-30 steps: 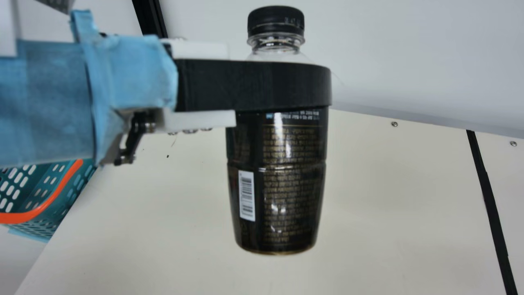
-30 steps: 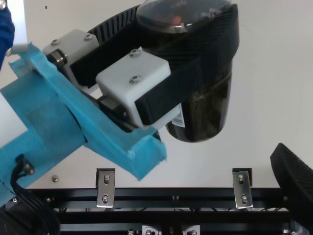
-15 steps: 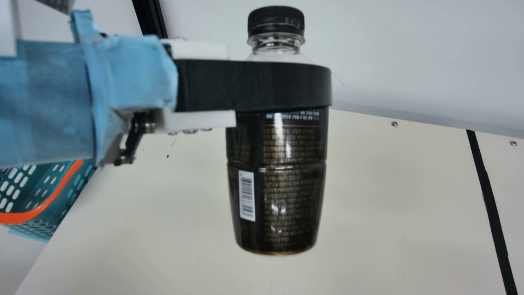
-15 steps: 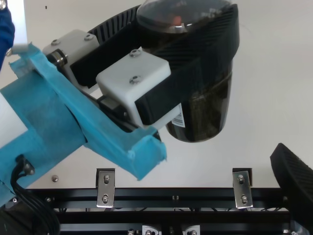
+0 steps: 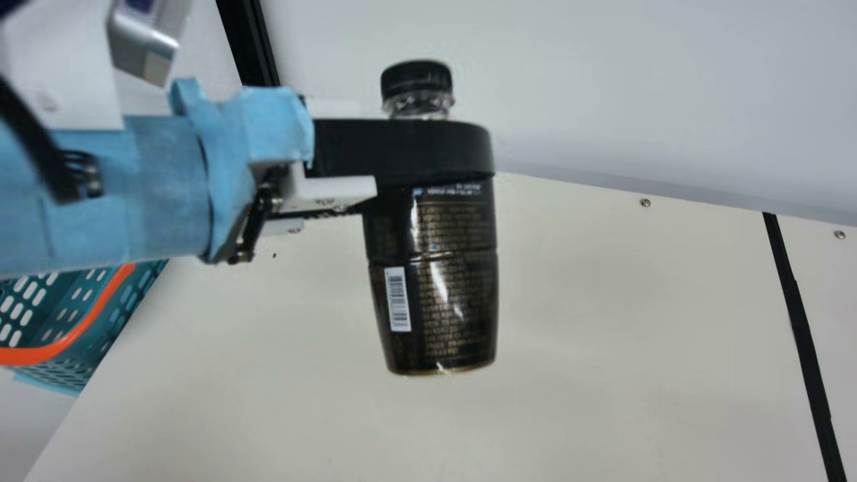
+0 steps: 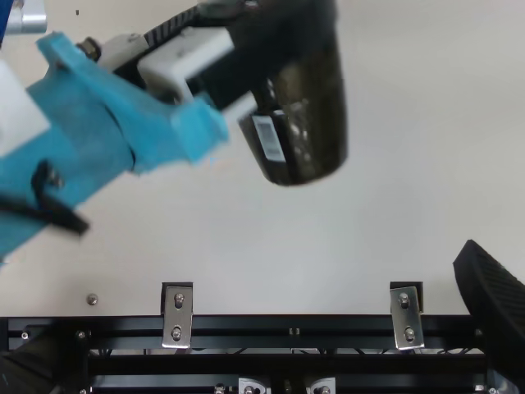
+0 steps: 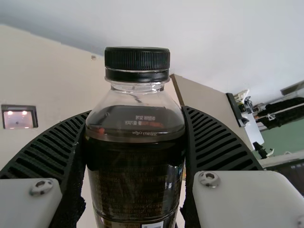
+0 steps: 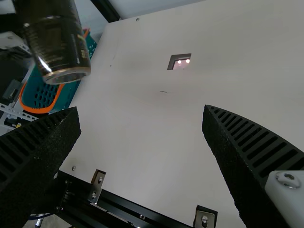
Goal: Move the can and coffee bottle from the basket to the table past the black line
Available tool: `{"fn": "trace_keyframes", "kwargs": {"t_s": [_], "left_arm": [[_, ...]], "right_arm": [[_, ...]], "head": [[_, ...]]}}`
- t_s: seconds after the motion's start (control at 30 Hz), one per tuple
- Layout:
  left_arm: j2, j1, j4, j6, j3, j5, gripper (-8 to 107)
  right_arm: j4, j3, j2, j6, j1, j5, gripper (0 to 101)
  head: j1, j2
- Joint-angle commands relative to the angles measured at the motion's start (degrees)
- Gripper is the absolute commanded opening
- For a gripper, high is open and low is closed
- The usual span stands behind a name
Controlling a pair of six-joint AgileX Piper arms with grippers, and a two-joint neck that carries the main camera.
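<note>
In the main view my left gripper point(image 5: 428, 150) is shut on the dark coffee bottle point(image 5: 442, 281), holding it slightly tilted above the table point(image 5: 602, 348). The left wrist view shows the bottle point(image 7: 135, 166) between both ribbed fingers of my left gripper point(image 7: 137, 142), its black cap above them. At the top view's right edge is a finger of my right gripper point(image 6: 492, 304); in the right wrist view that gripper point(image 8: 142, 118) stands open with nothing between its fingers. The teal basket point(image 5: 100, 328) with an orange rim is at the main view's left. The black line point(image 5: 800, 321) runs at the right.
A dark metal rail with brackets point(image 6: 177, 316) runs along the table's near edge in the top view. A pale wall point(image 5: 602, 87) rises behind the table. A small rectangular recess point(image 8: 179, 61) shows on the table in the right wrist view.
My left gripper has moved away from the neck camera and a little left with the bottle, which now tilts slightly. The right gripper's finger in the top view has not moved.
</note>
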Motion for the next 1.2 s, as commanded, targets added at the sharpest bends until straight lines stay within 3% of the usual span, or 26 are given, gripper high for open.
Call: {"fn": "trace_keyframes", "kwargs": {"t_s": [0.0,0.23,0.67,0.87,0.9,1.03,1.17], "left_arm": [[0.7,2.5,-10.4,6.1,3.2,0.2,10],[4.1,11.2,-28.0,19.7,9.9,4.8,10],[11.6,24.5,-56.8,39.2,24.7,20.9,10],[11.0,34.4,-56.8,34.5,29.0,33.2,10],[11.2,30.5,-56.7,38.4,27.7,27.6,10],[11.1,34.4,-56.7,36.2,28.9,32.8,10],[11.1,34.3,-56.7,36.2,28.9,33.3,10]], "right_arm": [[0.0,0.0,0.0,0.0,0.0,0.0,101],[0.0,0.0,0.0,0.0,0.0,0.0,101],[0.0,0.0,0.0,0.0,0.0,0.0,101],[0.0,0.0,0.0,0.0,0.0,0.0,101],[0.0,0.0,0.0,0.0,0.0,0.0,101],[0.0,0.0,0.0,0.0,0.0,0.0,101],[0.0,0.1,0.0,0.0,0.1,-0.1,101]], "head": [[-0.4,-0.2],[-0.4,-0.2],[-0.4,-0.2],[-0.4,-0.2],[-0.4,-0.2],[-0.4,-0.2],[-0.4,-0.2]]}}
